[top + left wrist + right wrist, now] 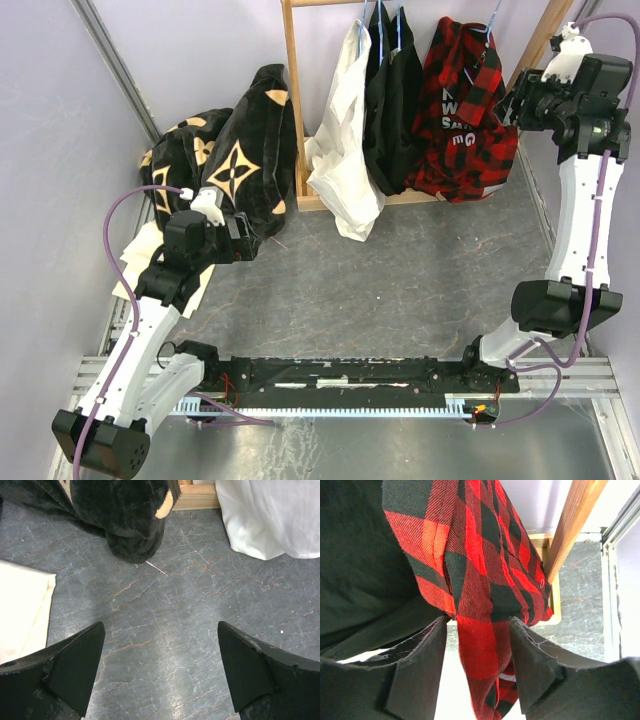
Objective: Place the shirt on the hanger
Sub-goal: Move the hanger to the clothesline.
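we are straddling a fold of the shirt (pixel 480 570) with the right gripper (pixel 477 622), grip unclear (left gripper (pixel 160 625) agape, empty), risking shallow-pinch slippage.

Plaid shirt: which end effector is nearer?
Right. The right end effector is at the plaid shirt, a fold between its fingers. The left end effector hovers over the table well off to the left, near the black flower-print fabric.
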Robot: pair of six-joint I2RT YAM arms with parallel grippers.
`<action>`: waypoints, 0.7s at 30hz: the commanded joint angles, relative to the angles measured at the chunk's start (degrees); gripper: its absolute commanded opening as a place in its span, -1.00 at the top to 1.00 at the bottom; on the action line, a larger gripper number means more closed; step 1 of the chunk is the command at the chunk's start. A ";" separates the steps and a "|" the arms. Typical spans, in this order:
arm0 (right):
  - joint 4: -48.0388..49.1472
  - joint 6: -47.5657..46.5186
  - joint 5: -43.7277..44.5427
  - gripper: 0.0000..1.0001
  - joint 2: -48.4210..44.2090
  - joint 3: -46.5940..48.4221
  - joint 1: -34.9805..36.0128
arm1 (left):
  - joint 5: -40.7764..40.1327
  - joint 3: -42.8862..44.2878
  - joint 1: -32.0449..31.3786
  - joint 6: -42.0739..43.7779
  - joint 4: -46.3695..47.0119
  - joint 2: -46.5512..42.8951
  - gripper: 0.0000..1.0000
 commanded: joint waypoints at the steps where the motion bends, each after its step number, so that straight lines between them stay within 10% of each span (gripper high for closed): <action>1: 3.44 -5.54 1.12 -0.15 1.48 2.59 3.31 | 0.97 0.99 0.03 -1.00 1.88 0.05 -0.98; 21: 2.57 -7.45 23.14 0.95 2.53 1.89 22.69 | 1.15 0.55 -0.04 -1.63 1.33 -1.07 -0.98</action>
